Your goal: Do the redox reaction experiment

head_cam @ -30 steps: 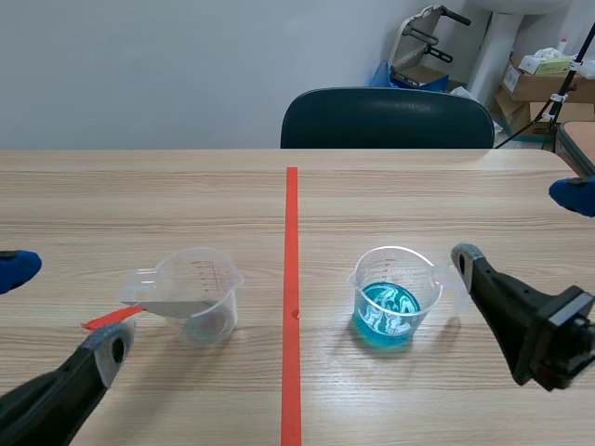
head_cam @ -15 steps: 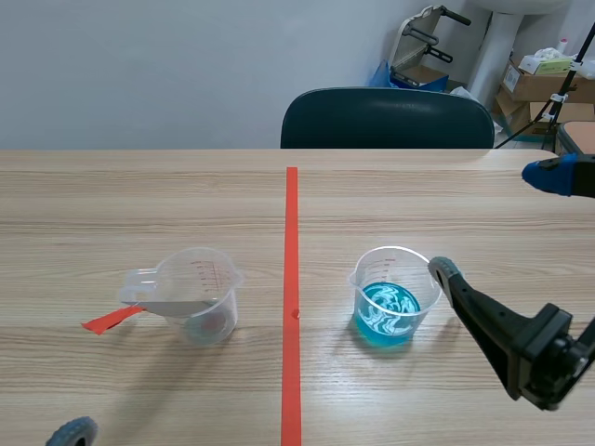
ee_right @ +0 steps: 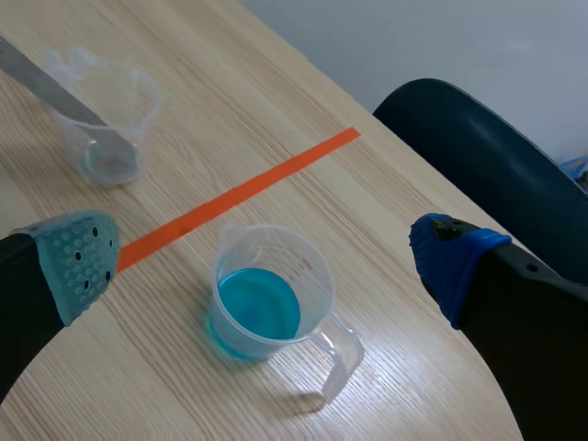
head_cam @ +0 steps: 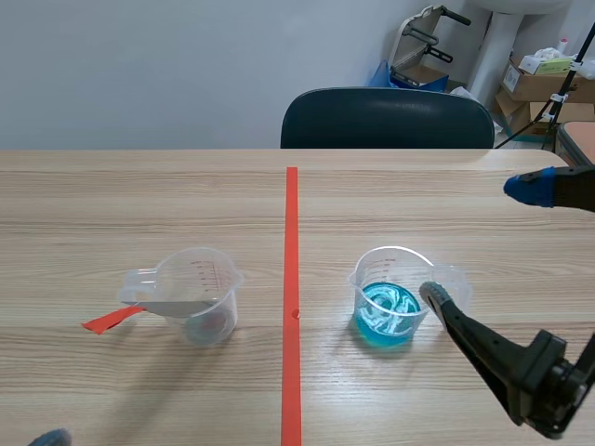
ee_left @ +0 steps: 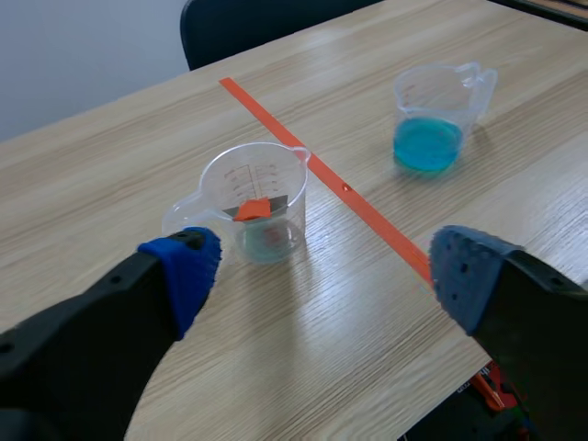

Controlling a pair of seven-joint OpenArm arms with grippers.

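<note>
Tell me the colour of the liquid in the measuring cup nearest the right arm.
Bright blue liquid; clearest in right wrist view.

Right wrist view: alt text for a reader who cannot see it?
A clear cup of blue liquid stands on the wooden table ahead of the open jaws, midway between them. Past an orange tape line stands a second clear cup with a grey strip leaning in it; a dark chair is at the table's edge.

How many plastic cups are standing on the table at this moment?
2. One cup, with a grey strip leaning in it, stands left of the red line; the other cup, holding blue liquid, stands right of it.
</note>
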